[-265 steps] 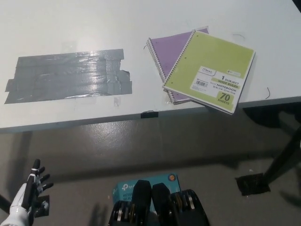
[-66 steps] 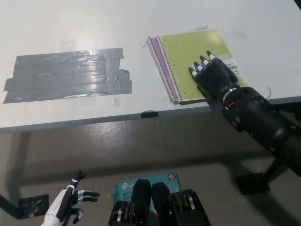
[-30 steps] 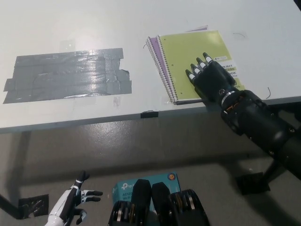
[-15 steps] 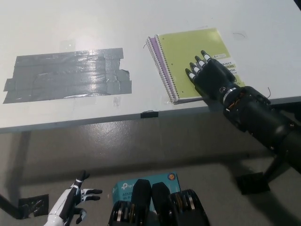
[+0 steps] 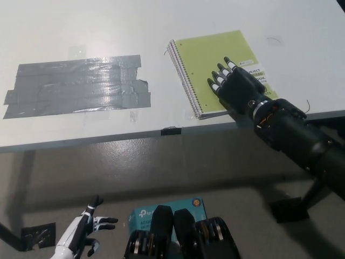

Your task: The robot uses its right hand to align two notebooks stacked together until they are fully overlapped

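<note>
A lime-green spiral notebook (image 5: pixel 207 56) lies on the white table (image 5: pixel 161 21) near its front edge, right of centre. It covers the purple notebook under it, of which I see only a thin strip by the spiral binding (image 5: pixel 173 54). My black right hand (image 5: pixel 233 86) lies flat on the green cover, fingers spread and pointing up-left, holding nothing. My white left hand (image 5: pixel 82 233) hangs low at the bottom left, below the table, fingers apart.
A big patch of grey duct tape (image 5: pixel 78 85) is stuck to the table's left half. A small black tab (image 5: pixel 171 130) marks the front edge. A teal box (image 5: pixel 145 216) and a black stand foot (image 5: pixel 290 209) are on the floor.
My right hand has slid the green notebook up and to the left. The purple notebook's corner that peeked out at the top is now covered. The left hand has moved to the right.
</note>
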